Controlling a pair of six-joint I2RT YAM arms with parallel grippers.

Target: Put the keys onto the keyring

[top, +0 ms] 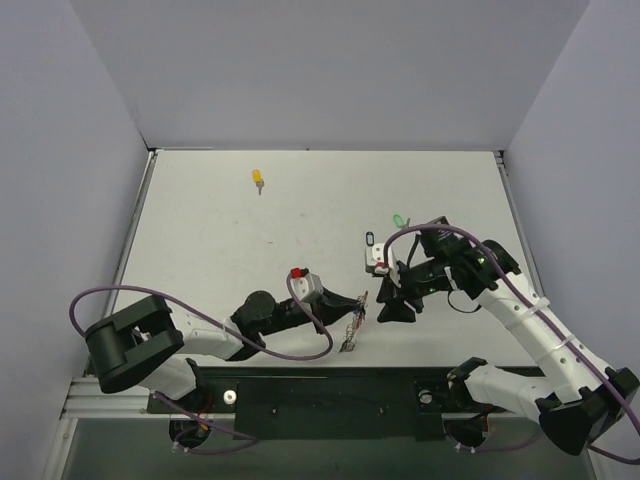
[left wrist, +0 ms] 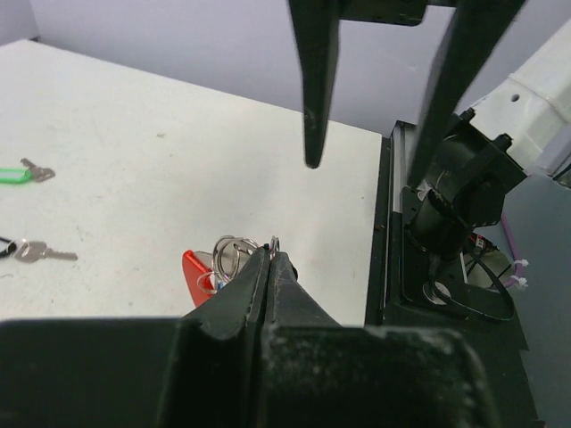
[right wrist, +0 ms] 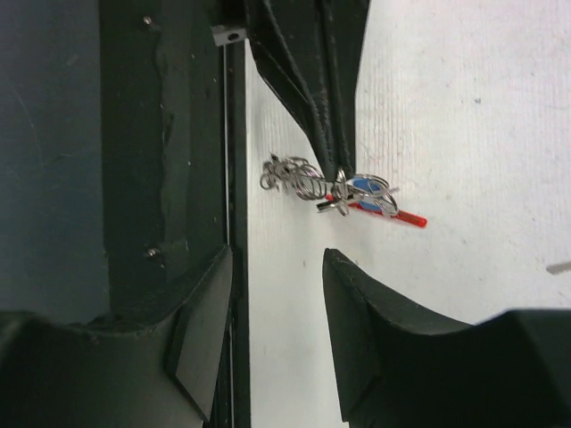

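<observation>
We find the keyring (right wrist: 343, 198) near the front edge of the counter (top: 200, 250), just beside the black rail (top: 330, 395) that carries the arm bases. It is a tangle of silver rings with a thin red loop running out of it, and a blue key head (right wrist: 366, 185) shows among the rings. The left fingers (left wrist: 269, 266) are pressed fully together, and a thin silver ring of the keyring is pinched at their very tip. The red loop and the other rings spread out below and to the side of that tip. We cannot tell whether the bundle rests on the counter or hangs a little above it. The right fingers (top: 394, 308) stand wide apart with nothing between them. They are near the keyring on its right, apart from it and pointing toward it. The loose keys all lie farther from the rail than the keyring does. The green key (left wrist: 20, 174) lies beyond the keyring and to its right. A dark-headed key (left wrist: 40, 253) lies flat on the counter between the green key and the keyring, its head partly cut off in the left wrist view. The yellow key (top: 258, 178) lies well apart from the keyring, far back and to its left, toward the rear wall.
</observation>
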